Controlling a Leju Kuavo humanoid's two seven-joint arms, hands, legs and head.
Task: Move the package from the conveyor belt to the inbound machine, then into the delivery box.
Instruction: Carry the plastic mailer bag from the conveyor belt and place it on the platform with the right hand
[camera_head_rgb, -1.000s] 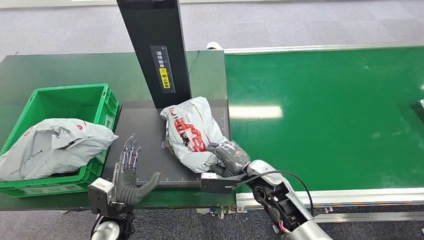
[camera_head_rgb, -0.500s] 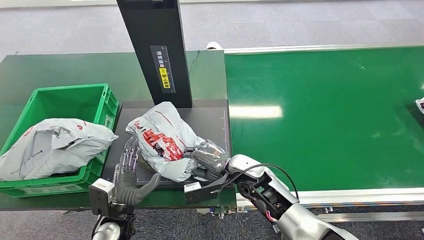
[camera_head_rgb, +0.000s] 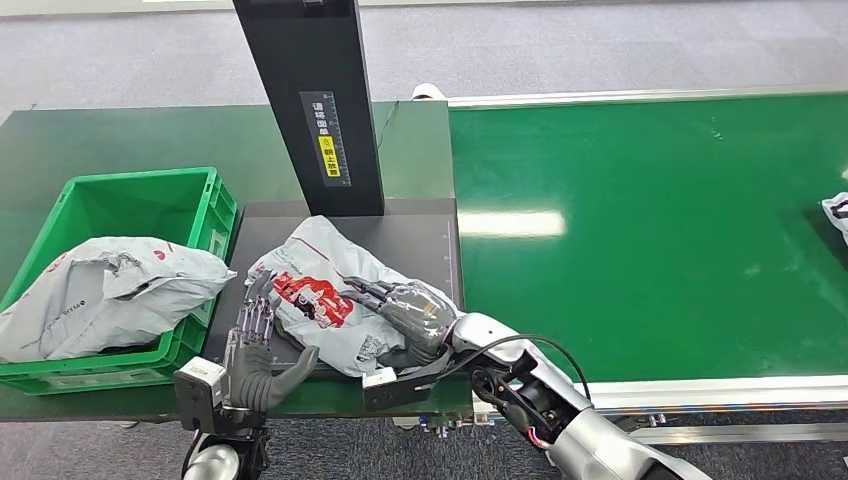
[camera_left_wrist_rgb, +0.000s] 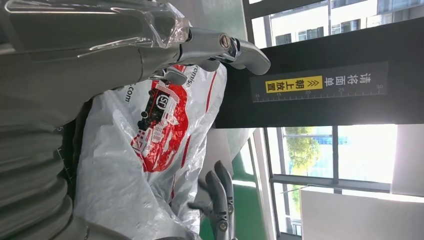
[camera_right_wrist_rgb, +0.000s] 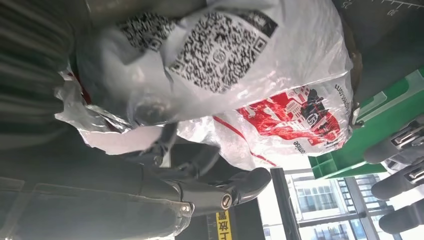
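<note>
- Grey plastic, crumpled and printed in red, is what the package (camera_head_rgb: 335, 305) is made of; it is lying on the dark plate of the inbound machine (camera_head_rgb: 440, 235), just in front of the machine's black upright post (camera_head_rgb: 310, 100).
- Right hand (camera_head_rgb: 410, 315) is letting go of the package on the conveyor side, its fingers (camera_head_rgb: 365, 290) open over the top of the bag.
- Left hand (camera_head_rgb: 255, 350) is holding nothing, its fingers (camera_head_rgb: 255, 315) standing straight up and slightly apart with the thumb out to the side, the fingertips right at the package's near edge; I cannot tell whether they are touching it.
- Standing between the package and the green delivery box (camera_head_rgb: 205, 215) is that raised left hand.
- Lying inside the box is another grey bag (camera_head_rgb: 110, 290), spilling over the rim on the machine's side.
- Green conveyor belt (camera_head_rgb: 650, 230) is stretching away to the right, with a small white parcel (camera_head_rgb: 838, 210) sitting at its far edge.
- Dark green counter (camera_head_rgb: 100, 135) is carrying the box and the machine.
</note>
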